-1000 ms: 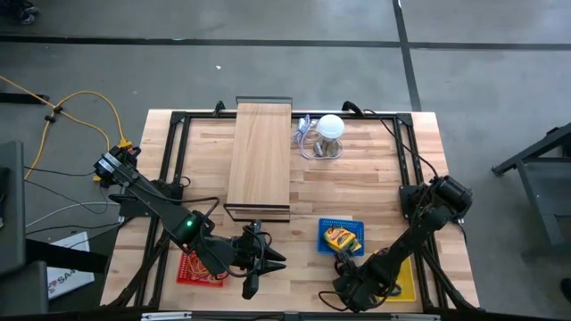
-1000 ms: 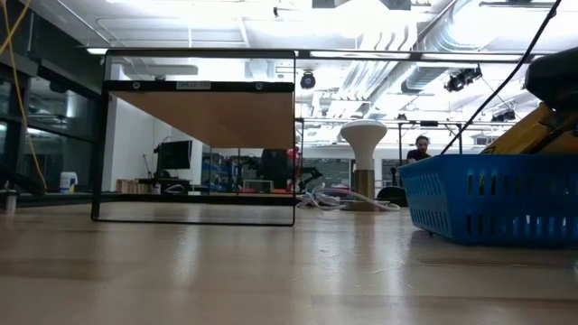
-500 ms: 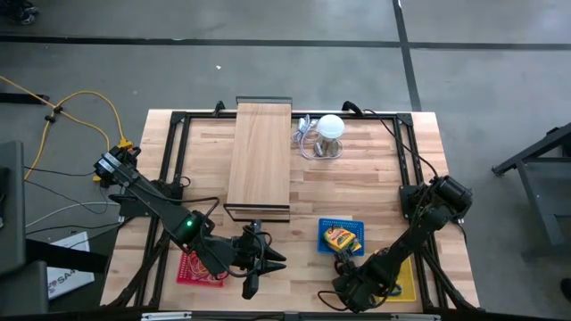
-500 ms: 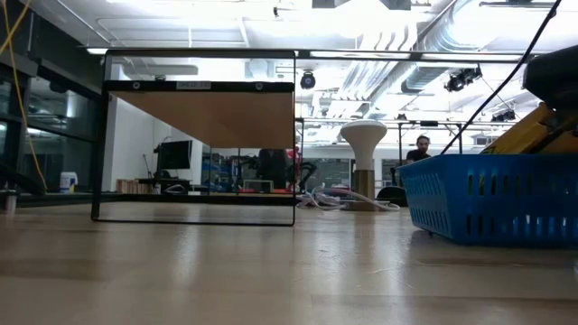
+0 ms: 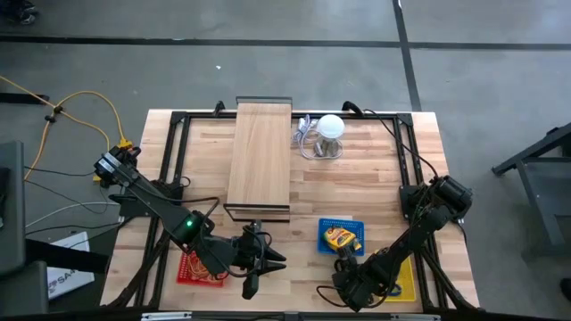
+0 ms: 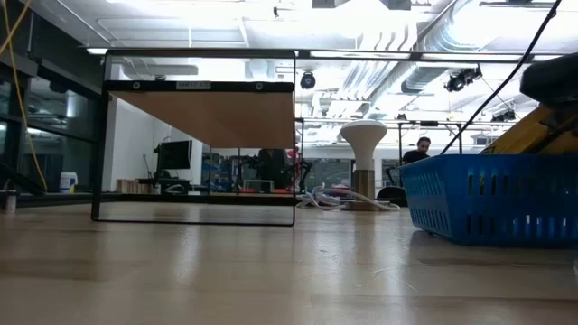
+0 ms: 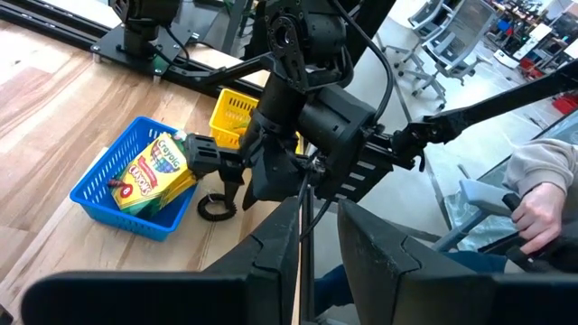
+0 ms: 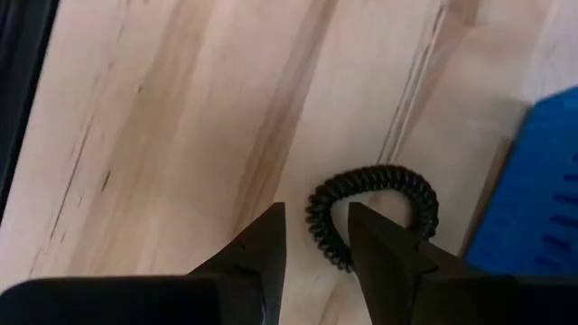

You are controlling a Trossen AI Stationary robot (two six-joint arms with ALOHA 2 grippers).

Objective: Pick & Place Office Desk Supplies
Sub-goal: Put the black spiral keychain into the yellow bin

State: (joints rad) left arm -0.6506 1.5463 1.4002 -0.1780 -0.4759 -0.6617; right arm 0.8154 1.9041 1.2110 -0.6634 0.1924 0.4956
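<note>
A black coiled loop (image 8: pixel 375 194) lies flat on the wood beside the blue basket (image 5: pixel 326 223), which holds a yellow-and-green crayon pack (image 5: pixel 340 237). My right gripper (image 8: pixel 316 209) points steeply down over the loop (image 7: pixel 214 209). It is open by a narrow gap and stands astride the loop's rim, one finger outside the ring and one inside. I cannot tell whether the fingers touch the loop. My left gripper (image 5: pixel 272 260) hovers near the table's front edge, left of the basket. It is open by a narrow gap (image 7: pixel 318 200), and I see nothing held in it.
A red basket (image 5: pixel 192 267) sits under the left arm and a yellow basket (image 5: pixel 406 283) under the right arm. A wooden board on a black frame (image 5: pixel 260 160) and a white ball-like object with cable (image 5: pixel 331 127) stand farther back. A person's hand (image 7: pixel 533 203) shows beyond the table.
My right gripper has rolled slightly about its own pointing line while staying over the black loop. Its finger gap looks unchanged. The loop, the baskets and the left arm have kept still.
</note>
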